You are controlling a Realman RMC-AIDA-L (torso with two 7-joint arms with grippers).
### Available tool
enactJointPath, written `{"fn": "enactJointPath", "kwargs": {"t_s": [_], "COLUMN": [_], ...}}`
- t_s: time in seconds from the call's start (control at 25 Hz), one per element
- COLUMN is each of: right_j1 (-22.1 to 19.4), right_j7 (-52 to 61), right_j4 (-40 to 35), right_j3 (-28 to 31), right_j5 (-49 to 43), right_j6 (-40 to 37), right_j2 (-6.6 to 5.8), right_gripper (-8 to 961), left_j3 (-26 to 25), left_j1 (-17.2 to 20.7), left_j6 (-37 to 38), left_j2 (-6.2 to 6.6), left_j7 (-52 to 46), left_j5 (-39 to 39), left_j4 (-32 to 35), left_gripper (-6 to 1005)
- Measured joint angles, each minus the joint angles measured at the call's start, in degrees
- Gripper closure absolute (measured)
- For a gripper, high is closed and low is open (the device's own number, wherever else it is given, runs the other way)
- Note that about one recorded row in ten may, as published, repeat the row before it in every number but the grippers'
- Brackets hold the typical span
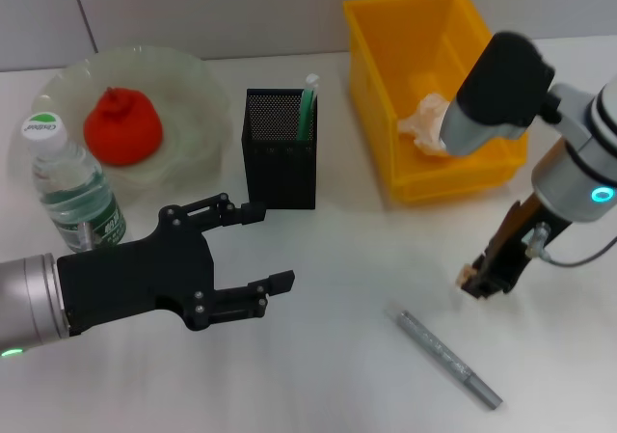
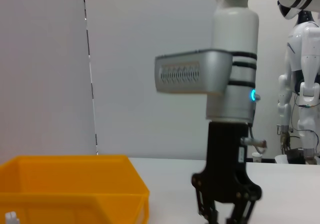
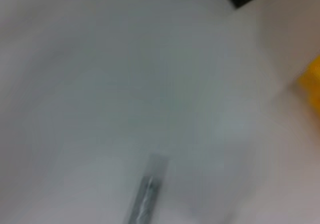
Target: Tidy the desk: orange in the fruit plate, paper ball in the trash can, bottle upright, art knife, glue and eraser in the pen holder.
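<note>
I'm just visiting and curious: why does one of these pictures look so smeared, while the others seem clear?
The right wrist view is heavily blurred; only the grey art knife on the table is recognisable. The head view is sharp with soft shadows. The left wrist view is clear, showing the right gripper.

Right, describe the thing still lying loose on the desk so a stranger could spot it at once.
Start at the big yellow plastic bin at the back of the white desk, then come toward the front edge. There, below the right gripper, a slim silver-grey metal art knife lies flat and diagonal. It is the only long thin item lying bare on the desktop; the green stick stands in the black mesh pen holder.
</note>
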Motion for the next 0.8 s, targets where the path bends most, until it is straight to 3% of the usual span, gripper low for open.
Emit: {"fn": "enactJointPath", "kwargs": {"t_s": [0.4,0.8], "right_j1": [-5.91,-13.18], "right_j7": [-3.13,-13.71], "right_j4": [-8.87,-11.89], "right_j3": [4.78,10.68], "right_j5": [3.51,19.58], "right_j6": [8.49,21.0], "right_j2": [-0.03,0.01], "right_gripper": [683,673], "left_j3": [-0.01,0.02], "left_j1": [-0.4,-0.52], "left_j6": [0.0,0.0], "left_j2": [0.0,-0.09], "left_j7": [0.0,0.0], "left_j5": [0.0,-0.28], "left_j4": [0.0,0.0], "left_gripper": [215,214]}}
